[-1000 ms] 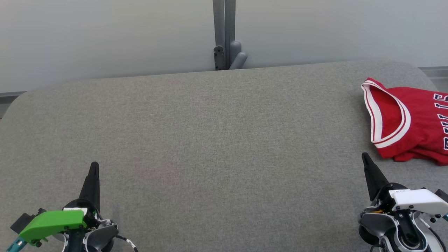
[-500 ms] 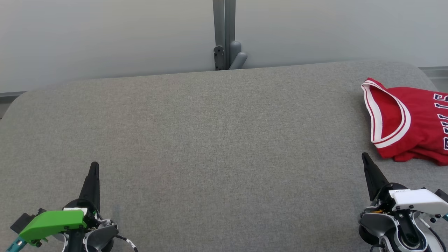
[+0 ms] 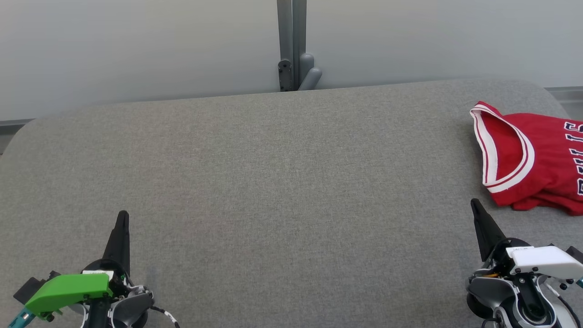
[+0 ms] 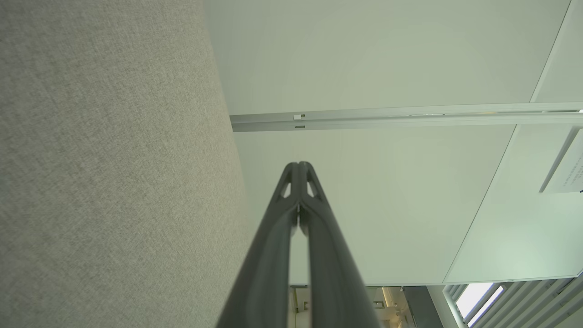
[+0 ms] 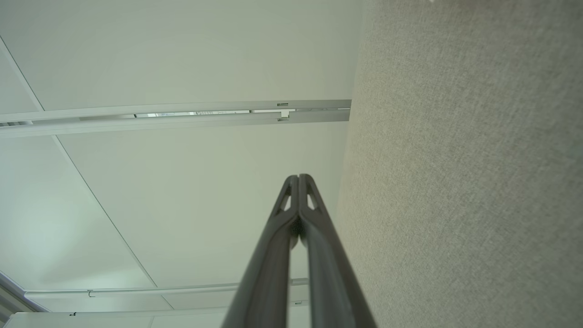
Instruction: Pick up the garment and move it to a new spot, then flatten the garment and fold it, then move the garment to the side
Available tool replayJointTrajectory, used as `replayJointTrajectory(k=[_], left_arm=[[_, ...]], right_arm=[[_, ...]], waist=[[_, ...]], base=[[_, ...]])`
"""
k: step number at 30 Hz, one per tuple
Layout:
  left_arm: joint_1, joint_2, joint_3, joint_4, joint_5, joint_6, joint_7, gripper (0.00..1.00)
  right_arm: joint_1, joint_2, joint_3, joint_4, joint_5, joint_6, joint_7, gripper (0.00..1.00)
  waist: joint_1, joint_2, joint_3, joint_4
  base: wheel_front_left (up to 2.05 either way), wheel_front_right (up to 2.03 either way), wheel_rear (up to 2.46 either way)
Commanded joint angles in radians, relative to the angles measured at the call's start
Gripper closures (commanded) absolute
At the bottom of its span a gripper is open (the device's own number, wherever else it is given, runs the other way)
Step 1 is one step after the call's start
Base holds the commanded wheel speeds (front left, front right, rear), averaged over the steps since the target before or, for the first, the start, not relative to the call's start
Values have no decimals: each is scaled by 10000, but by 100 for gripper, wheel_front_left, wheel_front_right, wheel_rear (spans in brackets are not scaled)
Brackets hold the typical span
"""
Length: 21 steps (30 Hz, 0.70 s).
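Observation:
The garment (image 3: 535, 164) is a red jersey with white trim and dark lettering, lying folded at the right edge of the grey table (image 3: 282, 182), partly cut off by the head view's border. My right gripper (image 3: 475, 206) is shut and empty, just below and left of the jersey without touching it. My left gripper (image 3: 122, 216) is shut and empty at the lower left, far from the jersey. In the left wrist view the left gripper (image 4: 299, 165) has its tips pressed together. In the right wrist view the right gripper (image 5: 298, 177) is likewise closed.
A grey post with a bracket (image 3: 294, 50) stands behind the table's far edge against a pale wall. The table's fabric surface (image 4: 100, 159) fills the left of the left wrist view, and the table (image 5: 469, 182) the right of the right wrist view.

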Motion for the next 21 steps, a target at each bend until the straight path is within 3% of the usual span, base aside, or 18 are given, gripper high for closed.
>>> replayJointTrajectory(k=[1, 21], left_arm=[[-92, 66, 41, -19, 4, -41, 3, 100], [-92, 66, 41, -20, 4, -41, 3, 100]], right_arm=[[-73, -10, -18, -33, 69, 4, 32, 100], [-73, -10, -17, -33, 69, 4, 31, 100]], waist=[[0, 0, 0, 0], [0, 0, 0, 0]], base=[[0, 0, 0], [0, 0, 0]])
